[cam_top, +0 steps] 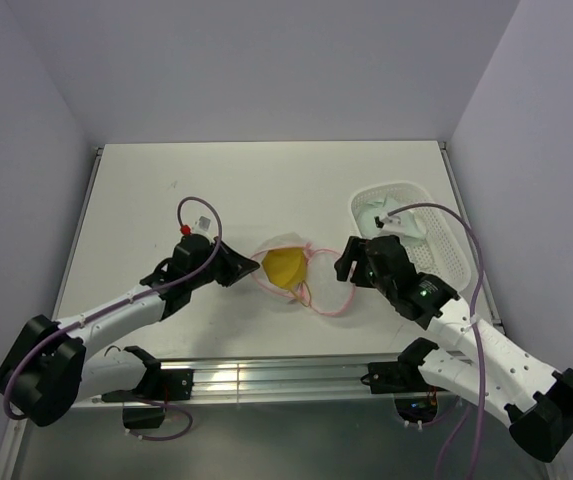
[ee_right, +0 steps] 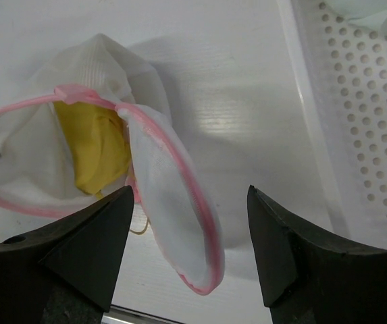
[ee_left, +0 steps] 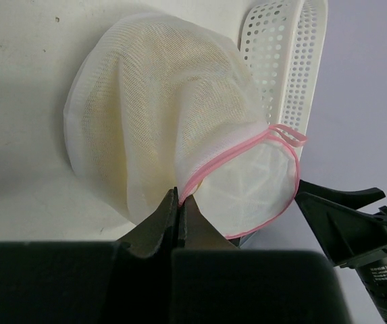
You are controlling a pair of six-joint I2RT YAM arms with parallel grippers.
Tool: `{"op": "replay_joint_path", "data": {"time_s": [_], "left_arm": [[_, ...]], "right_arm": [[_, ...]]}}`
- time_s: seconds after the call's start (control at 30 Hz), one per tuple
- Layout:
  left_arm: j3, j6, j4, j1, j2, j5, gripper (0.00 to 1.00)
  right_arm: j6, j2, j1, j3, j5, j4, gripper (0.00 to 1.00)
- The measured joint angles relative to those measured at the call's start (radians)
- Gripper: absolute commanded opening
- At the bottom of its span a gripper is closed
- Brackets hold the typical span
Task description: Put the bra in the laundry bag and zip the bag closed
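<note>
One of each thing lies on the table (cam_top: 266, 190): one laundry bag (cam_top: 269, 250), one bra (cam_top: 286, 266), one white perforated basket (cam_top: 398, 184) and one pale garment (cam_top: 391, 216) inside that basket. Two grippers flank the bag, the left gripper (cam_top: 247, 268) on its left side and the right gripper (cam_top: 347, 266) on its right, with the basket just beyond the right one.

Only the top view shows the whole layout: the bag sits at the middle of the table with the yellow bra inside its open mouth. The left wrist view sees the bag from behind. There the mesh reads as cream, the bra is only a faint tint through it, and the pink zipper rim (ee_left: 234, 152) gapes toward the basket. The right wrist view looks into the mouth and shows the bra plainly, tucked inside the mesh behind a loose flap edged in pink.

The left gripper's fingers (ee_left: 159, 226) are pressed together, pinching the pink rim at the near edge of the bag. The right gripper's fingers (ee_right: 98, 236) stand wide apart and hold nothing. The pink-edged flap lies between them, nearer the left-hand finger. I cannot tell whether that finger touches it.
</note>
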Motion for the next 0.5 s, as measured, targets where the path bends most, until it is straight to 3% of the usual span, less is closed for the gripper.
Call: {"op": "replay_joint_path", "data": {"time_s": [0.1,0.2,0.23,0.33,0.5], "left_arm": [[0.005,0.0,-0.001,0.0,0.007,0.0,0.0],[0.009,0.0,-0.002,0.0,0.011,0.0,0.0],[0.01,0.0,-0.002,0.0,0.011,0.0,0.0],[0.012,0.004,-0.001,0.0,0.015,0.002,0.0],[0.013,0.011,0.0,0.0,0.039,0.014,0.0]], "right_arm": [[0.005,0.002,-0.002,-0.032,-0.041,0.033,0.67],[0.013,0.003,-0.002,-0.05,-0.08,0.05,0.51],[0.016,0.003,-0.002,-0.05,-0.092,0.053,0.4],[0.022,0.003,-0.002,-0.05,-0.121,0.071,0.21],[0.035,0.045,-0.003,0.005,-0.167,0.063,0.09]]}}
